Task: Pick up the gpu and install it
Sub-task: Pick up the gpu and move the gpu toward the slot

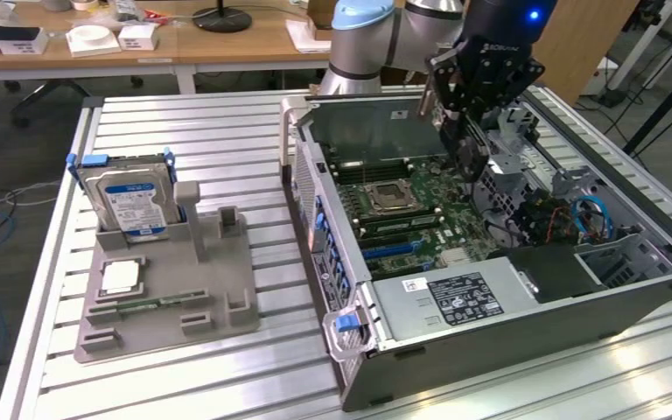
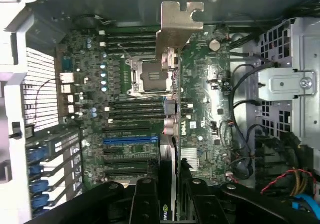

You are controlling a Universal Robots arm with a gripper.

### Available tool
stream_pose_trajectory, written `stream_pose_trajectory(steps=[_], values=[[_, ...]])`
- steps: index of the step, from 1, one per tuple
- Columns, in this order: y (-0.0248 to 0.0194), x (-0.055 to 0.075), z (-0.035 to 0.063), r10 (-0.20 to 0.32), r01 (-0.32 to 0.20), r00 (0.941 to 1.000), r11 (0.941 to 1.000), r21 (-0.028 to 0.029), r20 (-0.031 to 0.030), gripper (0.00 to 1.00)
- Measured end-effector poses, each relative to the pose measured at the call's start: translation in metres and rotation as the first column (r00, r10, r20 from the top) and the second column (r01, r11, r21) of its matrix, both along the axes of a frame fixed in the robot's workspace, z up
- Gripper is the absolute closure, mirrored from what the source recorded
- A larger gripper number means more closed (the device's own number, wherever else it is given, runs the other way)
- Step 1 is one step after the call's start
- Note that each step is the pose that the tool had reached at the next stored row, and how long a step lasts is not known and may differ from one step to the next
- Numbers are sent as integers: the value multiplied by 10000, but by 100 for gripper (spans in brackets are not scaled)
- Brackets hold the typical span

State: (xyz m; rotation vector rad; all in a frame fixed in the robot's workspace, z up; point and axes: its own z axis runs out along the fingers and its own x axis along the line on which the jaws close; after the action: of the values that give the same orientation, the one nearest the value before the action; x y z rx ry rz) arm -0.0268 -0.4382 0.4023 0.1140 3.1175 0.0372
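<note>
Lying on the worktop [image 1: 161, 367], the open computer case [image 1: 312, 188] exposes its motherboard [image 1: 423, 206]. Above the board hangs the gpu [image 2: 176, 31], clamped edge-on in the claw [image 2: 168, 196]. Its long axis runs straight out from the claw, silver bracket farthest, crosswise to the blue slot [image 2: 130, 140].

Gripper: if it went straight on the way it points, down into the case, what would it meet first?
The gripper is shut on the gpu, so the card's leading edge would likely reach the motherboard first, beside the CPU socket. The gap between them is hard to judge.
</note>
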Motion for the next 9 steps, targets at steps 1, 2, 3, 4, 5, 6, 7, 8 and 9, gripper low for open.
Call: stream_pose_trajectory(steps=[1, 2, 3, 4, 5, 6, 7, 8, 9], values=[[0, 24, 0, 1, -1, 10000, 10000, 1, 0, 73], [0, 47, 0, 2, -2, 10000, 10000, 1, 0, 73], [0, 72, 0, 2, -2, 10000, 10000, 1, 0, 73], [0, 96, 0, 1, -1, 10000, 10000, 0, 0, 73], [0, 118, 0, 1, -1, 10000, 10000, 0, 0, 73], [0, 139, 0, 1, -1, 10000, 10000, 0, 0, 73], [0, 157, 0, 2, -2, 10000, 10000, 0, 0, 73], [0, 170, -1, 2, -2, 10000, 10000, 1, 0, 73], [0, 173, 0, 2, -2, 10000, 10000, 1, 0, 73]])
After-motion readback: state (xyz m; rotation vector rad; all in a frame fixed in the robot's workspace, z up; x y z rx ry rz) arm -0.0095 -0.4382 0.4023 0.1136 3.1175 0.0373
